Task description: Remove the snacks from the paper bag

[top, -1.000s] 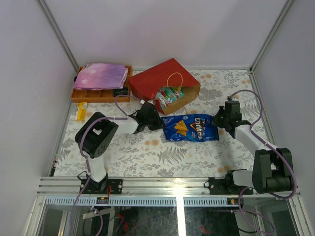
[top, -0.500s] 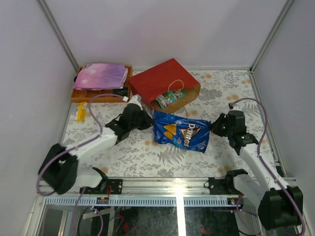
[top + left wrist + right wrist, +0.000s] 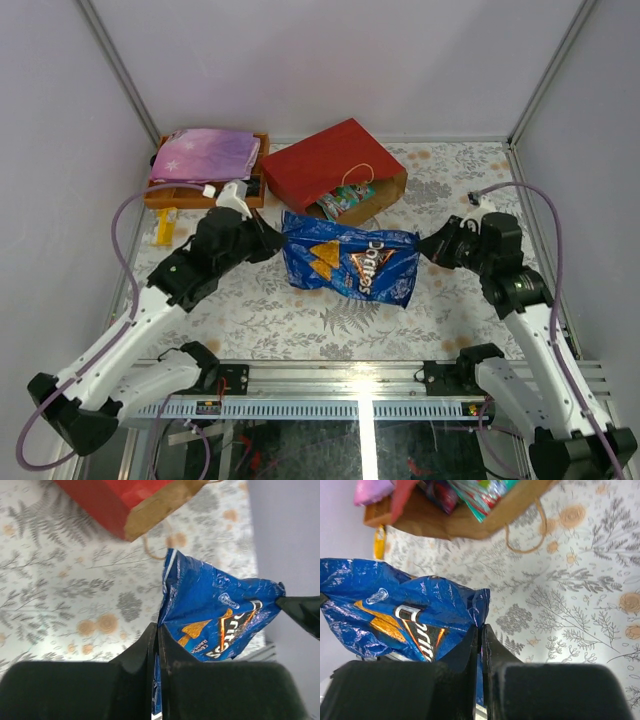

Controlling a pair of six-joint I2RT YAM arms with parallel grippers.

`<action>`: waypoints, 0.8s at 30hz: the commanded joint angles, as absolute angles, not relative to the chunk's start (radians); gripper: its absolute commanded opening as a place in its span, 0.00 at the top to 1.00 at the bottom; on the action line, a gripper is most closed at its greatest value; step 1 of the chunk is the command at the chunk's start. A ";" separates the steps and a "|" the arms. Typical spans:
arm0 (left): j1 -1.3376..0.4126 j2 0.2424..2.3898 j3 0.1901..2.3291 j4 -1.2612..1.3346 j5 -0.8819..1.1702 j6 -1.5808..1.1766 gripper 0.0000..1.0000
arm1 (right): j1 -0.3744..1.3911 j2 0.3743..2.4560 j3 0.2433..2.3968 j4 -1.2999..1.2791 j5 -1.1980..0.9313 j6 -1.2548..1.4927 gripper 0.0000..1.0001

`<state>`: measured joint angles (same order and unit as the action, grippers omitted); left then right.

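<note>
Centre frame, the chip bag (image 3: 348,265) is glossy blue with orange triangles and white lettering. Above it, the paper bag (image 3: 320,165) is red outside, brown inside, with green-and-red packets (image 3: 345,198). The bench (image 3: 470,170) is white with grey ferns and orange blooms. Upper left: an orange tray (image 3: 160,197), a pink-purple pouch (image 3: 205,153) with white stars.

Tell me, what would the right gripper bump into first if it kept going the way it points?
The blue Doritos bag: the right gripper pinches its corner, so it would push straight into it. Beyond, probably the left gripper, though depth is unclear.
</note>
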<state>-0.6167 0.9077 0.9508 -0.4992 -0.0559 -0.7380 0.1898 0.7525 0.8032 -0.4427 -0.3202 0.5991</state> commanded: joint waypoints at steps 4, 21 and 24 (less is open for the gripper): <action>-0.610 1.210 0.927 -0.648 -0.315 -0.654 0.45 | 0.185 1.102 0.652 -0.254 -0.369 0.534 0.68; -0.808 1.244 0.764 -0.039 0.042 -0.753 0.46 | 0.309 1.017 0.529 0.043 -0.476 0.648 0.97; -0.806 1.347 0.731 0.055 0.057 -0.758 0.62 | 0.322 1.125 0.473 0.196 -0.547 0.679 1.00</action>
<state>-0.8070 1.2518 0.7761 -0.2073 -0.0277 -0.7300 0.3016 1.0142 0.5358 -0.0612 -0.4046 0.5941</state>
